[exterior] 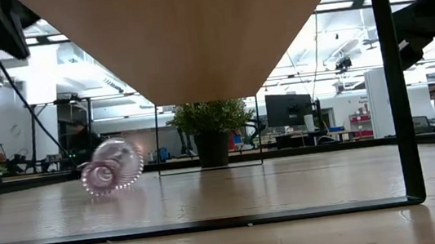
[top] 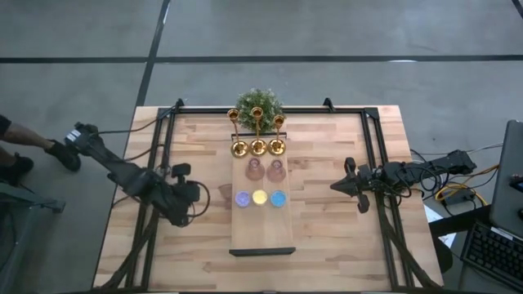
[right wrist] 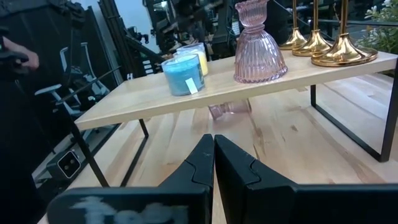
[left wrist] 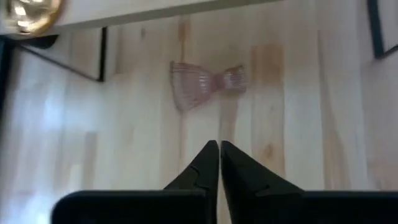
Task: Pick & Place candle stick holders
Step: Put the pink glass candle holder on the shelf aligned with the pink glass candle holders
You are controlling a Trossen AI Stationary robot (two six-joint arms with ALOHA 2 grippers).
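Both dark six-joint arms are hanging over the pale wooden bench (top: 327, 220), one on each side, reaching in toward the middle. The left arm is stretching in diagonally from the left edge, and its black two-finger left gripper (left wrist: 219, 146) is sitting with its fingers pressed together, tips nearly touching, holding nothing. The right arm is coming in from the right edge, elbow out toward the side, wrist pointing at the centre. Its black two-finger right gripper (right wrist: 213, 140) is doing the same thing: fingers closed flat against each other, empty, hovering well above the bench surface.
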